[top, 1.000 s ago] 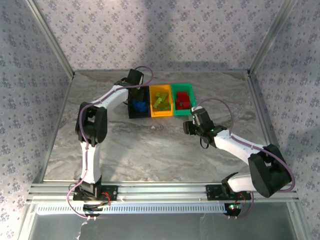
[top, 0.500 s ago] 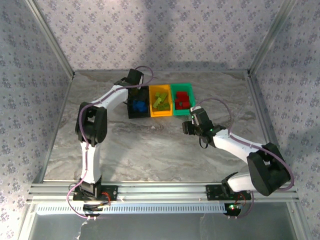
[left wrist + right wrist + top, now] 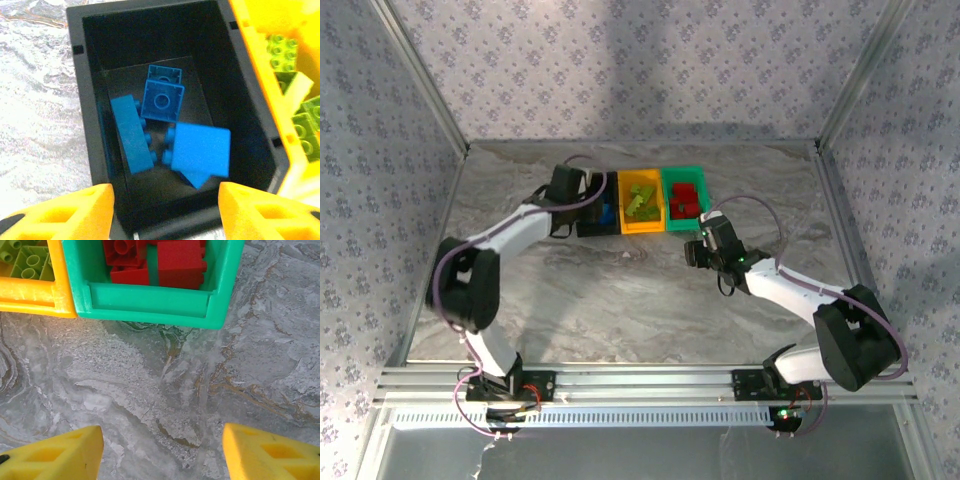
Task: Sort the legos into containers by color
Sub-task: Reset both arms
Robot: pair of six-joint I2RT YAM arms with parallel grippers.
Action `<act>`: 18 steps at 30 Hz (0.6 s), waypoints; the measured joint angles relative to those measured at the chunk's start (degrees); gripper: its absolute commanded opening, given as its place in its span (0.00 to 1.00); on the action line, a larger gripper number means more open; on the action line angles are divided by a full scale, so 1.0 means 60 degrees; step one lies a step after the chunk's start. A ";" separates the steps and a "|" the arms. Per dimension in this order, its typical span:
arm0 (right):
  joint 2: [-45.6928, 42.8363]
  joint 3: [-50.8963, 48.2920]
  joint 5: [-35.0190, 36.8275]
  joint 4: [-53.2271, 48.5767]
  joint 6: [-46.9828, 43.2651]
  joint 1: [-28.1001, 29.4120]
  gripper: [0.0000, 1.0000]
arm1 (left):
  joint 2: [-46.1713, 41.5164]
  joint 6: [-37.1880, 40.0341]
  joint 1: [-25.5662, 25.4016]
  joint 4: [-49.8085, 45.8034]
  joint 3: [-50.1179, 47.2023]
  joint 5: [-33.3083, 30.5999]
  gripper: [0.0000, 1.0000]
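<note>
The containers stand in a row at the back: a black bin [image 3: 600, 222], an orange-yellow bin [image 3: 642, 203] and a green bin [image 3: 686, 196]. My left gripper [image 3: 580, 203] hangs open over the black bin's [image 3: 87, 100] near-left rim, and its fingers [image 3: 80, 210] hold nothing. Several blue legos [image 3: 200, 150] lie inside that bin. Yellow-green legos [image 3: 300, 125] fill the orange-yellow bin, and red legos [image 3: 177, 262] lie in the green bin [image 3: 150, 302]. My right gripper [image 3: 160, 455] is open over bare table just in front of the green bin.
The marble tabletop [image 3: 620, 300] is fenced by metal posts and patterned walls. A cable loops off each wrist. The orange-yellow bin's corner [image 3: 30, 295] sits at the upper left of the right wrist view.
My left arm has swung its elbow out to the left and drawn the gripper back toward the black bin's near-left side, with the jaws opened. The right arm has barely moved.
</note>
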 measured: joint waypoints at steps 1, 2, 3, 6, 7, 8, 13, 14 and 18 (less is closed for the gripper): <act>0.0000 -0.0004 0.0022 0.0007 0.0000 0.0000 0.66 | -0.0415 -0.0113 -0.0004 0.0419 -0.0590 0.0044 0.57; 0.0000 -0.0004 0.0036 0.0022 0.0000 0.0000 0.66 | -0.0754 -0.0197 -0.0015 0.0761 -0.1107 0.0069 0.57; 0.0000 0.0000 0.0062 0.0044 0.0000 0.0004 0.66 | -0.1016 -0.0273 -0.0040 0.1035 -0.1519 0.0066 0.57; 0.0000 0.0000 0.0153 0.0069 -0.0004 0.0000 0.66 | -0.1902 -0.0430 -0.0051 0.1800 -0.2849 -0.0015 0.56; 0.0000 -0.0004 0.0200 0.0069 -0.0004 0.0000 0.66 | -0.2262 -0.0444 -0.0058 0.2044 -0.3304 -0.0098 0.56; 0.0000 -0.0004 0.0229 0.0076 -0.0007 0.0000 0.66 | -0.2696 -0.0452 -0.0058 0.2251 -0.3781 -0.0244 0.56; -0.0109 -0.0051 0.0627 0.0113 -0.0076 0.0000 0.66 | -0.5013 -0.0474 -0.0036 0.2812 -0.5563 -0.1304 0.66; -0.0200 -0.0084 0.0754 0.0106 -0.0095 -0.0011 0.66 | -0.5472 -0.0470 -0.0025 0.2863 -0.5825 -0.1548 0.69; -0.0856 -0.0361 0.1067 0.0153 -0.0117 -0.0248 0.67 | -0.7049 -0.0535 0.0251 0.2845 -0.6652 -0.2473 0.78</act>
